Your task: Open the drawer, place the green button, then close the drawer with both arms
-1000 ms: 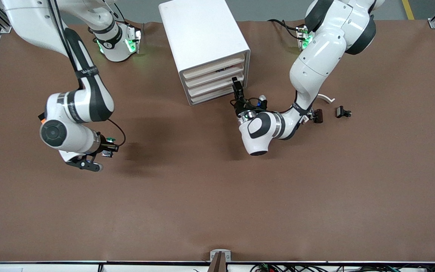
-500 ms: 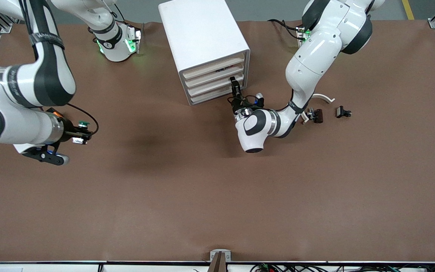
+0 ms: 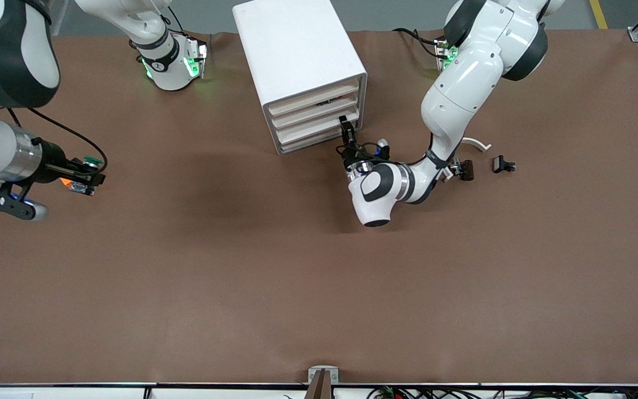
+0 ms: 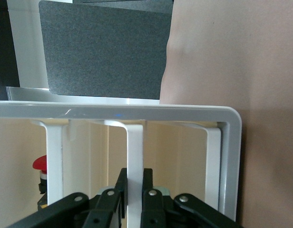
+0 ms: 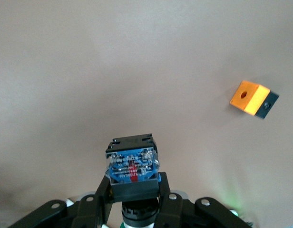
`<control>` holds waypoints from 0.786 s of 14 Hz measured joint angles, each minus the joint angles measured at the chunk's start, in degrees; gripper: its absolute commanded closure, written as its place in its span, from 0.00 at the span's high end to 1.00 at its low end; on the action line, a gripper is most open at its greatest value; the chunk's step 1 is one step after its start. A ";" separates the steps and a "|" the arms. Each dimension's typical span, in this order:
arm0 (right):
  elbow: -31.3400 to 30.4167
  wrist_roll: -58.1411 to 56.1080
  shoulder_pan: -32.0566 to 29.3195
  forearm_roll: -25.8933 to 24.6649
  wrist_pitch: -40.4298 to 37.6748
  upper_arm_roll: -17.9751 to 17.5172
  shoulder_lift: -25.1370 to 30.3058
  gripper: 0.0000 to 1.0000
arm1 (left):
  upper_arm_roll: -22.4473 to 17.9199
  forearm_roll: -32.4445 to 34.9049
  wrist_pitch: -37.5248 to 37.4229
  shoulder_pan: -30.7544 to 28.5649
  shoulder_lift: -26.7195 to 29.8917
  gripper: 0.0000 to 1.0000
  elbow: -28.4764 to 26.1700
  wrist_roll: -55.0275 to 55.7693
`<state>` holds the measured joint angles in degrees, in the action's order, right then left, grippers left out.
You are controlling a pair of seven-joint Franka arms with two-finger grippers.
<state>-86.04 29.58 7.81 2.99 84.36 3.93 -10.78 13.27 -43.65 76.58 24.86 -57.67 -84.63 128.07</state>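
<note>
The white cabinet (image 3: 297,50) stands near the arms' bases, its four cream-fronted drawers all pushed in. My left gripper (image 3: 345,123) is at the third drawer from the top (image 3: 313,124). In the left wrist view its fingers (image 4: 133,179) are shut on that drawer's white front edge (image 4: 135,147). My right gripper (image 3: 83,178) is in the air toward the right arm's end of the table, shut on the button (image 3: 92,162), whose green cap shows. In the right wrist view the button's bluish end (image 5: 132,164) sits between the fingers (image 5: 132,185).
An orange square block (image 3: 66,181) lies on the table under the right gripper and shows in the right wrist view (image 5: 253,98). Two black clips (image 3: 503,164) (image 3: 466,169) and a white curved band (image 3: 477,143) lie toward the left arm's end. A red-capped part (image 4: 39,165) sits inside the cabinet.
My right arm has swung toward its own end of the table, carrying the button away from the cabinet. My left gripper has stayed at the drawer front.
</note>
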 measured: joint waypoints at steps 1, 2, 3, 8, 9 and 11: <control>-0.05 2.58 0.43 0.27 0.04 -0.39 0.08 0.00 | -0.49 -0.07 0.01 -0.02 0.00 0.08 0.09 0.00; -0.28 4.30 1.18 0.30 0.19 -0.63 -0.05 0.00 | -1.15 -0.37 -0.03 -0.07 0.00 0.08 0.28 0.00; -0.50 5.46 1.90 0.39 0.35 -0.86 -0.24 0.00 | -1.70 -0.58 -0.21 -0.22 0.01 0.08 0.50 0.00; -0.92 9.90 3.56 1.39 0.48 -1.03 -0.48 0.00 | -2.73 -0.88 -0.44 -2.43 0.01 0.14 1.74 0.00; -0.98 11.34 4.15 1.40 0.80 -1.05 -0.48 0.00 | -2.76 -0.92 -0.38 -2.81 0.01 0.13 1.86 0.00; -1.43 13.37 4.92 1.40 1.48 -1.08 -0.48 0.00 | -2.82 -0.96 -0.31 -3.39 0.01 0.13 2.11 0.00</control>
<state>-87.47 42.95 12.73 4.39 85.83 2.85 -11.26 10.46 -44.61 76.27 21.47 -57.67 -82.52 128.07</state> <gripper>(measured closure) 0.586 0.855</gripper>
